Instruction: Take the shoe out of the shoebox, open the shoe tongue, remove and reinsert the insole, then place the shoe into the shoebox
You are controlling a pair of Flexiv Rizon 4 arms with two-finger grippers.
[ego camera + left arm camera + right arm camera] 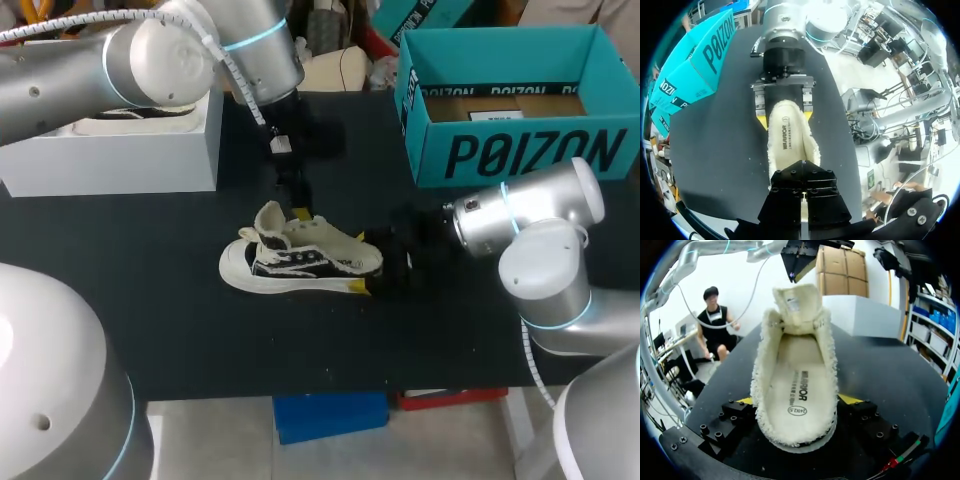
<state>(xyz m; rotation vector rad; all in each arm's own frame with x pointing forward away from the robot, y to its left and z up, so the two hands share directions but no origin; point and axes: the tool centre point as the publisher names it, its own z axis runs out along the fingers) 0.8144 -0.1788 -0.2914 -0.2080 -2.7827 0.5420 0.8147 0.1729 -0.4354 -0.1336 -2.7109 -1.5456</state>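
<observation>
The left gripper (297, 205) hangs over the shoe's raised tongue (796, 302) with its fingers together; whether it pinches the tongue cannot be told. The fleece-lined shoe (300, 262) sits sole-down on the dark surface (180, 330). The right gripper (359, 262) is clamped on the heel, likely to steady it and keep the opening exposed. The long axis runs straight ahead of this gripper, toe pointing away. The teal shoebox (520, 150) stands beside it.
</observation>
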